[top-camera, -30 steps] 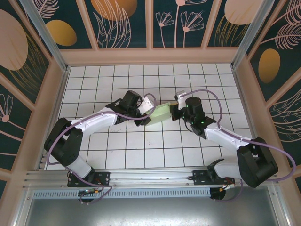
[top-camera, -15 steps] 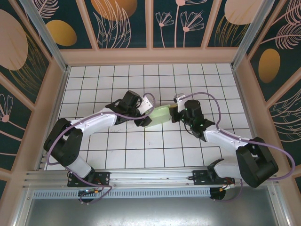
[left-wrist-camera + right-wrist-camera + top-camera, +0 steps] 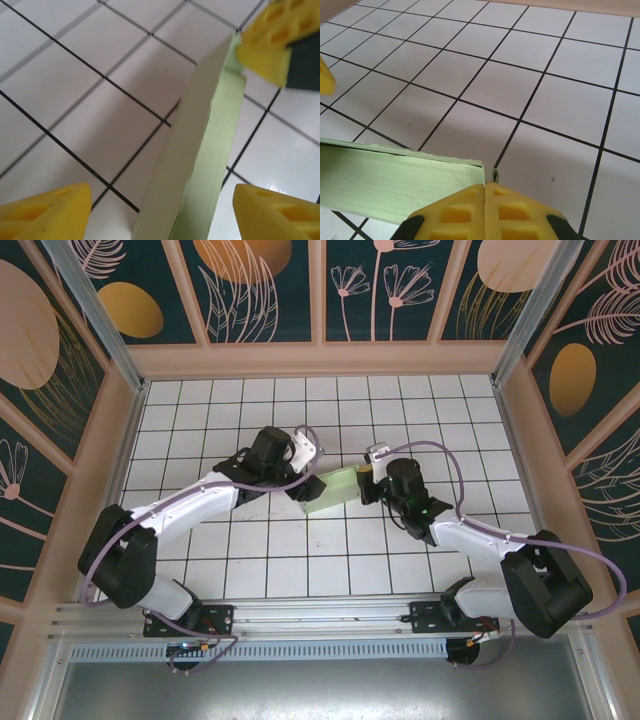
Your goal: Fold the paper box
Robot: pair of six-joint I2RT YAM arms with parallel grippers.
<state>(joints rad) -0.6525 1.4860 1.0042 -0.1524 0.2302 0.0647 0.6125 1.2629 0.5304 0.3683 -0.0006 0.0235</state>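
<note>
The paper box (image 3: 334, 488), a pale mint-green flat box, is held up above the tiled floor between both arms. My left gripper (image 3: 307, 481) is at its left end. In the left wrist view the left gripper (image 3: 162, 212) is open, and the paper box (image 3: 200, 150) runs between its yellow fingertips (image 3: 47, 210) with a gap on each side. My right gripper (image 3: 366, 480) is at the box's right end. In the right wrist view the right gripper (image 3: 485, 192) is shut, pinching a thin end flap of the paper box (image 3: 395, 182).
White tiled floor (image 3: 330, 560) with black grid lines lies all around the box. Wooden-framed patterned walls (image 3: 320, 350) enclose the cell. A metal rail (image 3: 320, 615) runs along the near edge by the arm bases.
My left gripper has opened and let go of the box's left end. The left wrist has drawn back slightly up and left. The right gripper stays shut on the box's right end.
</note>
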